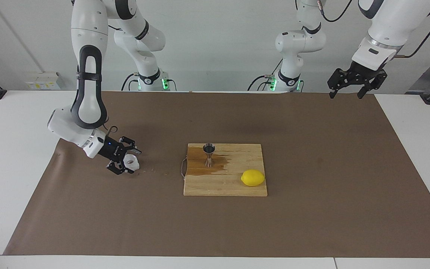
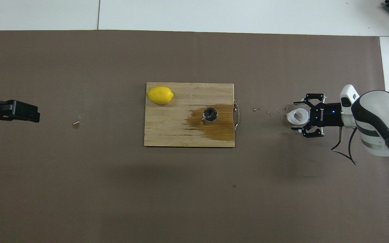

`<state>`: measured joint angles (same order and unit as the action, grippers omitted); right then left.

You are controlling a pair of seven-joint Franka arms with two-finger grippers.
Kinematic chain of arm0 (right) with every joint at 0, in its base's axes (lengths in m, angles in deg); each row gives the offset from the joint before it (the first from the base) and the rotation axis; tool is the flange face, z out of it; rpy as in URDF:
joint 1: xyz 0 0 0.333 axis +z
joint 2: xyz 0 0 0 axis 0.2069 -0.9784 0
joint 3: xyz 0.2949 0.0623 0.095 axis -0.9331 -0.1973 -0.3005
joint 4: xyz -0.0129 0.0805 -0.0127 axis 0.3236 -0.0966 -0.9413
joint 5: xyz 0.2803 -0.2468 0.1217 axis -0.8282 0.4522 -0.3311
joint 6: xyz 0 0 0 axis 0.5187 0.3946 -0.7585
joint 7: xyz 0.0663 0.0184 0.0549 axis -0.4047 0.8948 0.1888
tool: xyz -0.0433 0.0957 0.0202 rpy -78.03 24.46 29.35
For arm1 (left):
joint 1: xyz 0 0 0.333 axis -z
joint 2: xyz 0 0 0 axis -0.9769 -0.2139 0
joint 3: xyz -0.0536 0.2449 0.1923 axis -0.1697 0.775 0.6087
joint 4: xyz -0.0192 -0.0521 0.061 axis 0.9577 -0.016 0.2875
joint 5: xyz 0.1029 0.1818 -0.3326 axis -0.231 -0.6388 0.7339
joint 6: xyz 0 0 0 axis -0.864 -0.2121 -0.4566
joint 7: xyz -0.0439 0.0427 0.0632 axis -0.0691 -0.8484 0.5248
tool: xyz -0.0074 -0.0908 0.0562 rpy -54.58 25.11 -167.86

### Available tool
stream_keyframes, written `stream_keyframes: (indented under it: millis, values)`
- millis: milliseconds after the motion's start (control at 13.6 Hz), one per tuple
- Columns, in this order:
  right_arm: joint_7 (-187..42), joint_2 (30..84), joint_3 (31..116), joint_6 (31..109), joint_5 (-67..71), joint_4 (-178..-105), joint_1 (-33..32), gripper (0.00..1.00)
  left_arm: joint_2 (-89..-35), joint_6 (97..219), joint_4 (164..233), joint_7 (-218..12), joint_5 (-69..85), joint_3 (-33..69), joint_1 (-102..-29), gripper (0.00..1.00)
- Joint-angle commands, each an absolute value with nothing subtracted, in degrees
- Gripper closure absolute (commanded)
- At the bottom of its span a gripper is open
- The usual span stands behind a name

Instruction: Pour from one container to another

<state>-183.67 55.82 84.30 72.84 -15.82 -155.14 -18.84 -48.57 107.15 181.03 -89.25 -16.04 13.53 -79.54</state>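
The squat whitish glass cup point(image 1: 131, 163) point(image 2: 298, 116) rests on the brown mat toward the right arm's end of the table. My right gripper point(image 1: 130, 162) point(image 2: 295, 115) is low at the mat, open, its fingers spread on either side of the cup. The steel jigger point(image 1: 209, 154) point(image 2: 210, 114) stands upright on a wooden cutting board point(image 1: 233, 189) point(image 2: 167, 133), in a brown puddle point(image 1: 199, 169) point(image 2: 218, 132). My left gripper point(image 1: 345, 95) point(image 2: 25, 114) waits open, high over the mat's edge at the left arm's end.
A lemon point(image 1: 252, 178) point(image 2: 160, 95) lies on the board's corner farthest from the robots. Small droplets point(image 1: 151, 170) point(image 2: 268, 112) dot the mat between cup and board. Another drop point(image 2: 76, 125) lies toward the left arm's end.
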Motion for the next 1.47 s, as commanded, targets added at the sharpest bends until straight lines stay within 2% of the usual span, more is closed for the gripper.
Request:
stream_keyframes:
  millis: [0,441,735,882,1102,1323,1396]
  values:
    - [-171.4,63.0,83.9,69.3,-6.8,-156.2,-19.5,0.0,-47.3,106.7,182.2,-89.0,-16.6,13.9,-79.3,0.0]
    - [-136.2,69.5,84.0,65.0,12.7,-155.7,-19.2,0.0,-47.3,106.7,182.2,-89.0,-16.6,13.9,-79.3,0.0]
    - [-112.2,70.5,83.4,62.0,24.2,-154.7,-16.9,0.0,-47.3,106.7,182.2,-89.0,-16.6,13.9,-79.3,0.0]
    - [-99.0,70.5,83.2,56.6,31.2,-151.5,-15.0,0.0,-47.3,106.7,182.2,-89.0,-16.5,13.9,-79.3,0.0]
    - [-84.4,71.4,83.2,49.1,34.6,-146.9,-11.0,0.0,-47.3,106.7,182.2,-89.0,-16.5,13.9,-79.3,0.0]
    - [-66.5,74.4,83.3,43.8,33.1,-141.9,-11.3,0.0,-47.3,106.7,182.2,-89.0,-16.6,13.9,-79.3,0.0]
    - [-64.2,75.9,84.0,44.6,30.9,-140.3,-11.6,0.0,-47.3,106.6,182.2,-89.0,-16.6,13.9,-79.3,0.0]
